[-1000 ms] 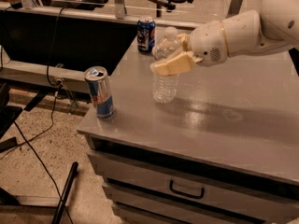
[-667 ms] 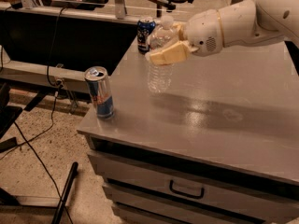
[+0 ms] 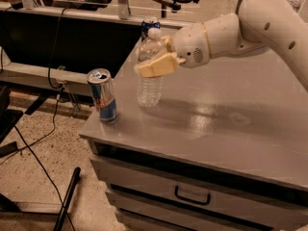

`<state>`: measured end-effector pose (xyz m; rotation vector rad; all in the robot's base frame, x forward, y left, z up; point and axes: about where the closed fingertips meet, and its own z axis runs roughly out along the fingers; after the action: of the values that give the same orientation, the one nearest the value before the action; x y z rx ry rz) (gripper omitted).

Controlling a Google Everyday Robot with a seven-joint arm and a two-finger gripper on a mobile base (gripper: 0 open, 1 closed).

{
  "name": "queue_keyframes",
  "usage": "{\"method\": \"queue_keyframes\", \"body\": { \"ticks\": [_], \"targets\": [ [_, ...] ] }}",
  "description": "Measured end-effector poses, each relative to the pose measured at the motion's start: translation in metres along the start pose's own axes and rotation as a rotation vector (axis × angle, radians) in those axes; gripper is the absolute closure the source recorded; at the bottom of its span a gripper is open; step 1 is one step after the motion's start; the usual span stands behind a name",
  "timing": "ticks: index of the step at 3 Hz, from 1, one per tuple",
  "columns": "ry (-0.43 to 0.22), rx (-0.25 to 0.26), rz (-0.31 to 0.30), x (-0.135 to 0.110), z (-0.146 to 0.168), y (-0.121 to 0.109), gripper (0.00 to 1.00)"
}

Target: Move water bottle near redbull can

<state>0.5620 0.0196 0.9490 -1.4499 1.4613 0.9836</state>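
The white arm (image 3: 250, 28) reaches in from the right, held level over the grey worktop (image 3: 216, 134), which has a drawer (image 3: 192, 194) under its front edge. The tan hand (image 3: 155, 65) is clamped around the upper body of the water bottle (image 3: 149, 90), upright by the left edge. The redbull can (image 3: 102, 96) stands near it at the front left corner. A dark blue can (image 3: 150, 25) stands at the back left.

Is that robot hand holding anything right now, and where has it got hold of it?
Yes. The gripper, over the table, grips the water bottle around its upper body, just below the neck.
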Motion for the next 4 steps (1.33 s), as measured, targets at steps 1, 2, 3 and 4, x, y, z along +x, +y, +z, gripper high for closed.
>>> {"method": "queue_keyframes", "body": {
  "ticks": [1,2,3,4],
  "targets": [
    [0.001,-0.040,0.026,0.006,0.016,0.009,1.00],
    [-0.003,-0.082,0.018,0.001,0.032,0.019,1.00],
    [-0.001,-0.113,0.007,-0.003,0.043,0.026,1.00],
    [-0.001,-0.117,0.006,-0.003,0.045,0.027,0.86]
  ]
}}
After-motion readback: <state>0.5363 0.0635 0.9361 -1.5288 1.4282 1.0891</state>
